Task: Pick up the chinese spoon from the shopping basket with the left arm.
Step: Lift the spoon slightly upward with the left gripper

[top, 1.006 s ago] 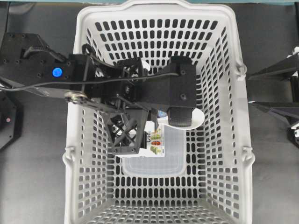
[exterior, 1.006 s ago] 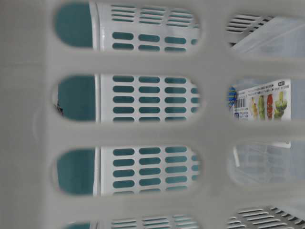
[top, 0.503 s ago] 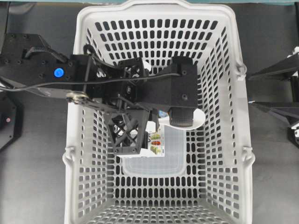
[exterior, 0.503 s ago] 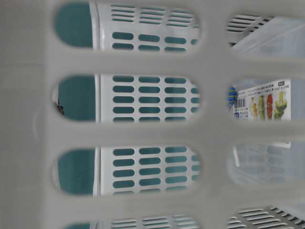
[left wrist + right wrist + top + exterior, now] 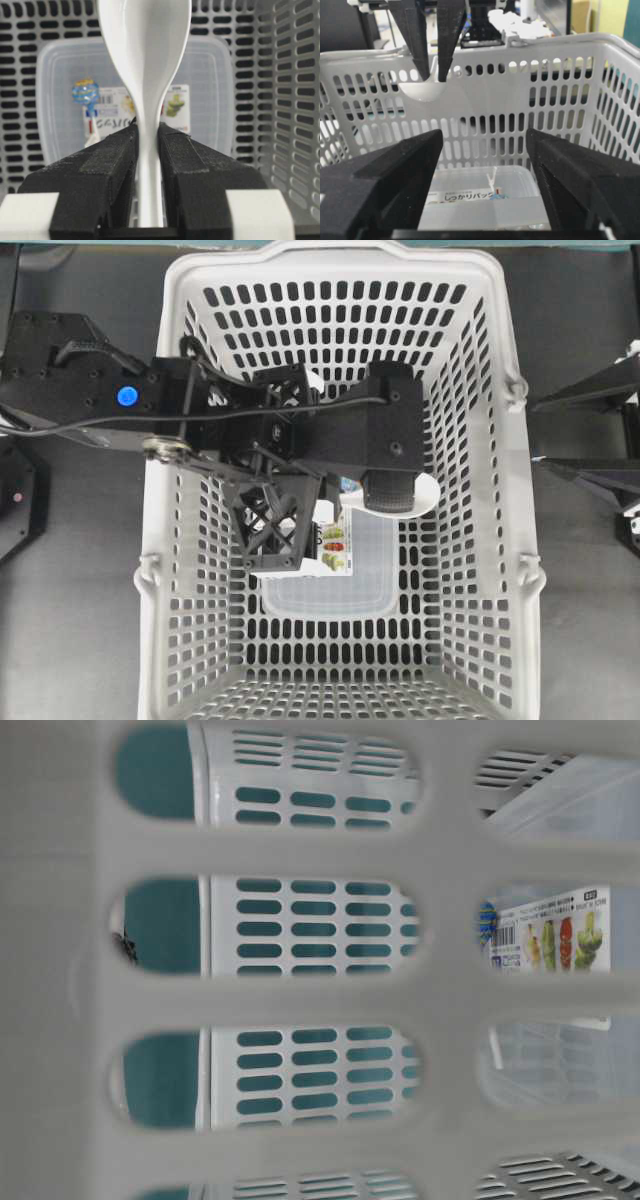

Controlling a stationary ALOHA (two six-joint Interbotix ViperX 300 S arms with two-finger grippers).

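Two black fingers [image 5: 117,165] of the left gripper [image 5: 148,150] pinch the chinese spoon [image 5: 145,60] by its handle — bowl pointing away from the wrist cam, held up inside the shopping basket [image 5: 500,540], near rim height, clear of the floor. Below it lies a clear lidded container [image 5: 210,90] w/ a printed label. Right gripper [image 5: 485,165] sits outside the basket wall, jaws spread wide — nothing between them.

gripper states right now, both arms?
Left gripper: closed on the white spoon, held above the basket.
Right gripper: open, empty.
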